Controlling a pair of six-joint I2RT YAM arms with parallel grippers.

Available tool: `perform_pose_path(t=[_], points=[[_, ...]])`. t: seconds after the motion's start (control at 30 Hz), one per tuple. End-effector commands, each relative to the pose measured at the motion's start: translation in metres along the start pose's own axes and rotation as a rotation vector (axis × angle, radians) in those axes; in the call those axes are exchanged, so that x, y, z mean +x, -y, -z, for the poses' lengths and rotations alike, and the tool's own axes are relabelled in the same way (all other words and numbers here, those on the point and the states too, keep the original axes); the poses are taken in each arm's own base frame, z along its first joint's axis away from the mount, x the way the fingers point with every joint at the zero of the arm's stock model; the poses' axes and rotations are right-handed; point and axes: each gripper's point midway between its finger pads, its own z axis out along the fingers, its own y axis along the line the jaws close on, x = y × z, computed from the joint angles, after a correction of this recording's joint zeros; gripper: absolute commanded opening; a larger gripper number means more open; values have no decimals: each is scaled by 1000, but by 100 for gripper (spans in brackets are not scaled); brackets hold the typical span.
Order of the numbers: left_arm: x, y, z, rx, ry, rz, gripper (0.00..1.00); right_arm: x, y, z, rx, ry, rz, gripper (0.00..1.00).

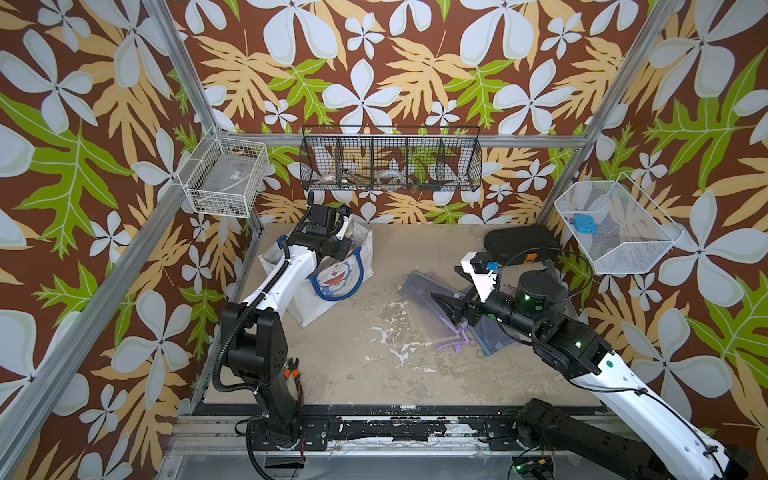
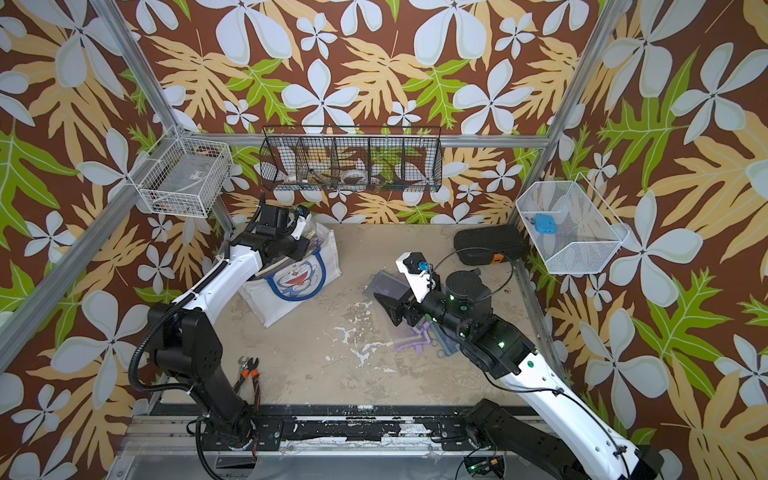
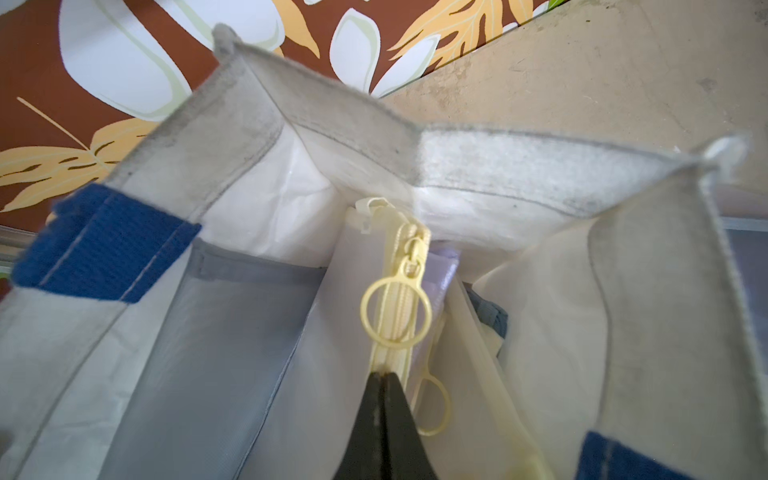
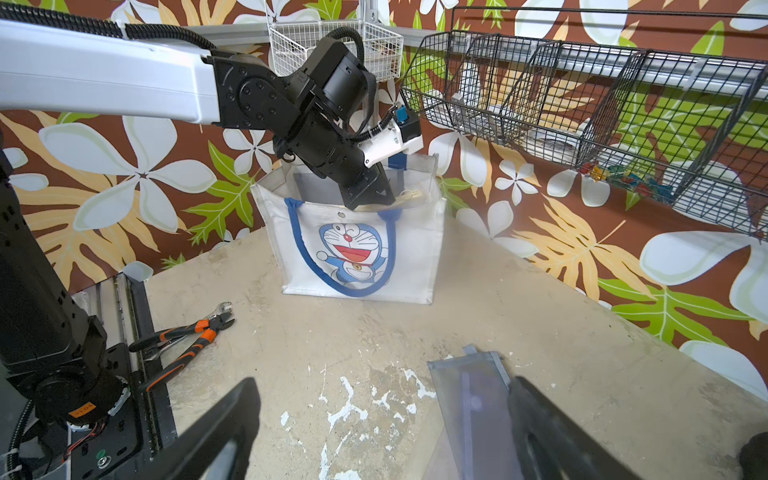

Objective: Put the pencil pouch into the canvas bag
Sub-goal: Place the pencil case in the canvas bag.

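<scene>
The white canvas bag [image 1: 332,291] [image 2: 291,286] [image 4: 357,253], with blue handles and a cartoon cat face, stands open at the back left. My left gripper [image 3: 384,376] reaches down into it, jaws shut, tips touching the yellow zipper of a translucent pencil pouch [image 3: 365,316] inside the bag. A grey pouch [image 3: 232,332] stands beside that one. More translucent grey and purple pouches [image 1: 424,291] [image 2: 384,282] [image 4: 469,399] lie on the table at the right. My right gripper [image 1: 444,307] [image 2: 386,305] [image 4: 382,386] hovers open over them, holding nothing.
A black hard case [image 1: 519,245] with an orange tab lies at the back right. Orange-handled pliers [image 1: 293,372] [image 4: 187,332] lie by the left arm's base. A black wire basket [image 1: 390,166] and white wire baskets [image 1: 224,176] [image 1: 615,228] hang on the walls.
</scene>
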Motion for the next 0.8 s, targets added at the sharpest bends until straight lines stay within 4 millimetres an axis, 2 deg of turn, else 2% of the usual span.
perform_pose_path(t=[0.0, 0.2, 0.27, 0.37, 0.4, 0.5, 0.57, 0.67, 0.77], points=[[0, -7, -6, -35, -5, -22, 0, -6, 3, 1, 19, 20, -9, 93], [8, -5, -17, -31, -35, -15, 0, -2, 3, -4, 15, 3, -25, 93], [5, -6, -12, -36, -29, -8, 0, 0, 4, -4, 16, -5, -29, 93], [-5, -11, 8, -54, 4, 12, 3, 9, 7, -7, 34, -38, -28, 94], [-10, -13, 16, -58, 19, 18, 9, 15, 9, -8, 44, -59, -26, 94], [-24, -15, 44, -64, 76, 40, 42, 26, 15, -12, 72, -109, -23, 96], [-31, -14, 61, -55, 109, 54, 55, 34, 18, -15, 89, -145, -23, 96], [-39, -15, 91, -53, 163, 82, 60, 48, 28, -20, 115, -201, -43, 97], [-42, 1, 123, 18, 233, 120, 62, 72, 40, -27, 127, -285, -75, 98]])
